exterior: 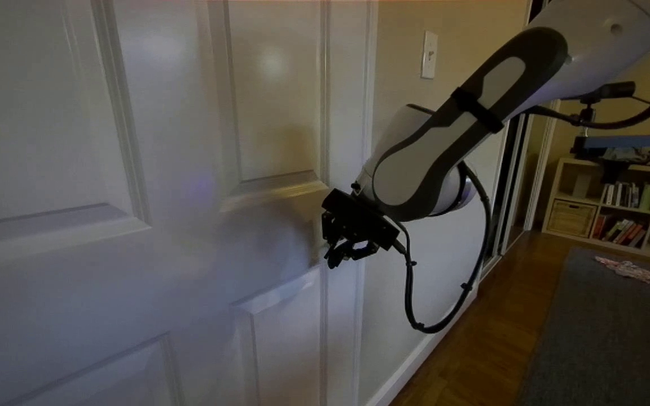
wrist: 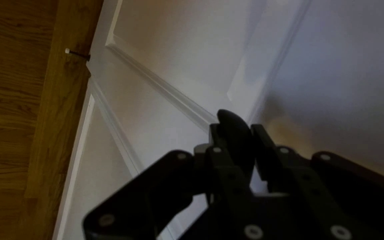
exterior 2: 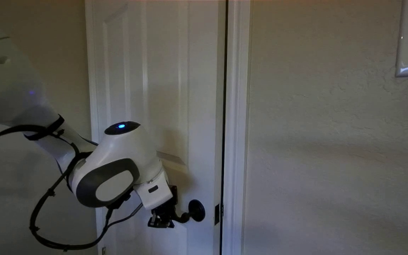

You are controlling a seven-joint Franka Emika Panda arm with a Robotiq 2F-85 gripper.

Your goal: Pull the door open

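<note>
Beside the door casing (exterior 2: 236, 124), the white panelled door (exterior 2: 163, 71) appears slightly ajar. Jaws of the Robotiq gripper (wrist: 236, 133) are closed on the black lever handle (exterior 2: 192, 211); pulling off the door's swing arc could slide the grip free.

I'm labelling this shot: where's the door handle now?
In an exterior view, the handle is near the right edge of the door, the pincer at its left end.

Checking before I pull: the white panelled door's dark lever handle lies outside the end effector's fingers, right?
Not outside: the wrist view shows the dark lever handle lying between the fingers of the end effector. The rest holds: the handle is dark, and the door is white and panelled.
</note>
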